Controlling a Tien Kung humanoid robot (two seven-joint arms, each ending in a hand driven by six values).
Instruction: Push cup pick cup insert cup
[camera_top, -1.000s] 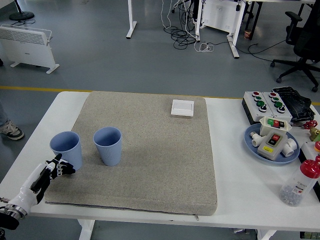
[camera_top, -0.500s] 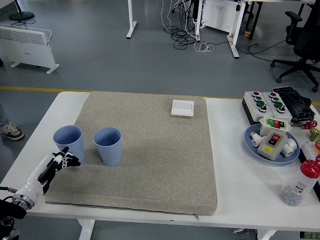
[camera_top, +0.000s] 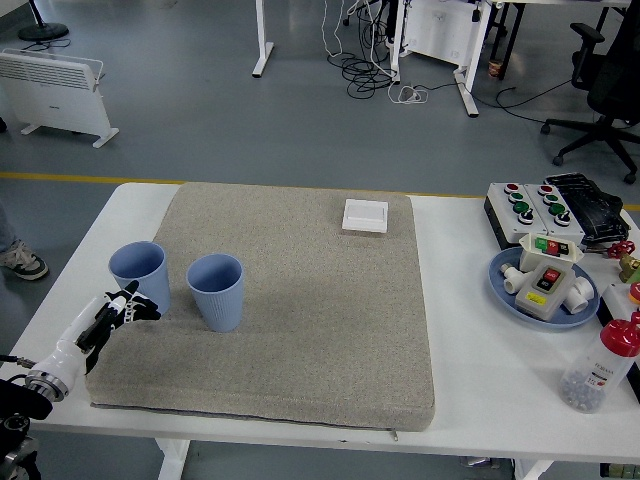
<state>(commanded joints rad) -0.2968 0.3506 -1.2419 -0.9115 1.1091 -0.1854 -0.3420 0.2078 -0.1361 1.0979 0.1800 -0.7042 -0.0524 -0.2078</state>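
Black and white, the left hand (camera_top: 118, 309) reaches in from the lower left corner over the near left part of the bench (camera_top: 480, 400). Its fingers are loosely curled and grip nothing, with the fingertips (camera_top: 138, 308) touching or almost touching the lower near wall of the left pale blue ribbed plastic cup (camera_top: 140, 273). That cup stands upright, mouth up, at the left edge of the grey-beige felt mat (camera_top: 320, 330), just beyond and slightly right of the hand.

A second pale blue ribbed plastic cup (camera_top: 217, 290) stands upright on the mat just beside the first, to its right, with a narrow gap between the two. It is clear of the hand.

Farther out, a small white square switch plate (camera_top: 365, 215) lies near the mat's far edge, well apart from both cups. On the bare bench at the right sit a blue round plate (camera_top: 500, 285) carrying a grey button box and white fittings, a black-and-white control box with coloured buttons (camera_top: 535, 205) behind it, and a clear plastic bottle with a red cap (camera_top: 600, 365) near the front right corner. The right hand does not appear.
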